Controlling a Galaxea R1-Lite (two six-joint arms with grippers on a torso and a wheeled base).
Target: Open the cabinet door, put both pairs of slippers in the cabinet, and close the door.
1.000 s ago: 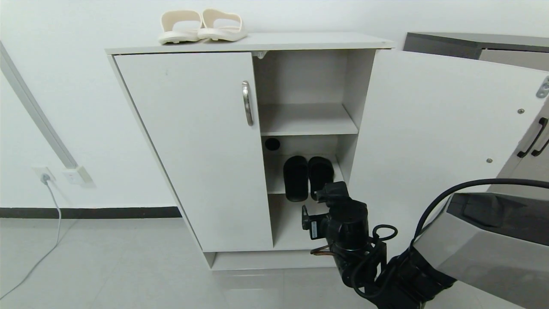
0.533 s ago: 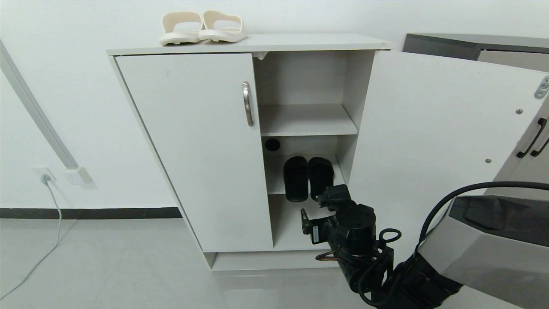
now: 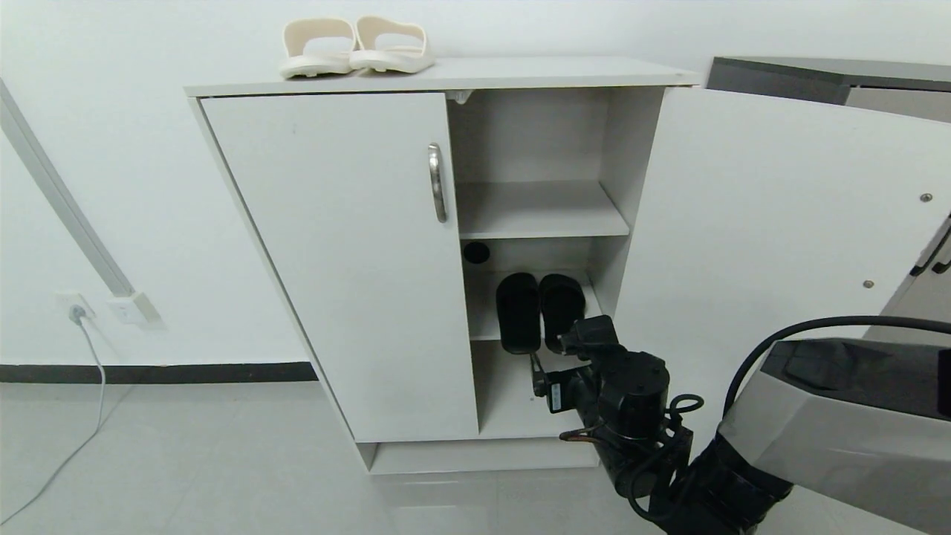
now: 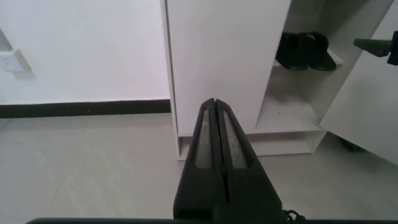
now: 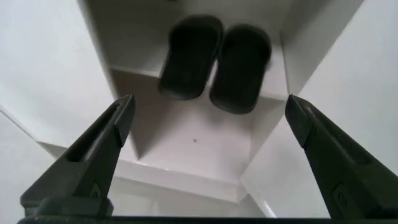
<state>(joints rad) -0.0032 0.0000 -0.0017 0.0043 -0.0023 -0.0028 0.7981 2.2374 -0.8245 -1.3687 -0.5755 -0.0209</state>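
A black pair of slippers [image 3: 539, 310] lies side by side on the middle shelf of the white cabinet [image 3: 535, 212], whose right door [image 3: 773, 223] stands wide open. The cream pair of slippers [image 3: 356, 46] rests on the cabinet top, at its left. My right gripper [image 3: 587, 332] hovers just in front of the black pair, below the shelf edge. In the right wrist view it [image 5: 209, 102] is open and empty, with the black slippers [image 5: 214, 62] beyond it. My left gripper [image 4: 214, 124] is shut on nothing, low over the floor before the closed left door [image 4: 224, 56].
The left door [image 3: 342, 253] is closed, with a metal handle [image 3: 437, 183]. The top shelf and the bottom compartment [image 3: 513, 401] hold nothing. A grey unit [image 3: 825, 78] stands behind the open door. A wall socket and cable [image 3: 74, 316] sit at the left, above bare floor.
The head view has shifted slightly. My right gripper has drawn back a little from the shelf and risen slightly; both pairs of slippers lie where they were.
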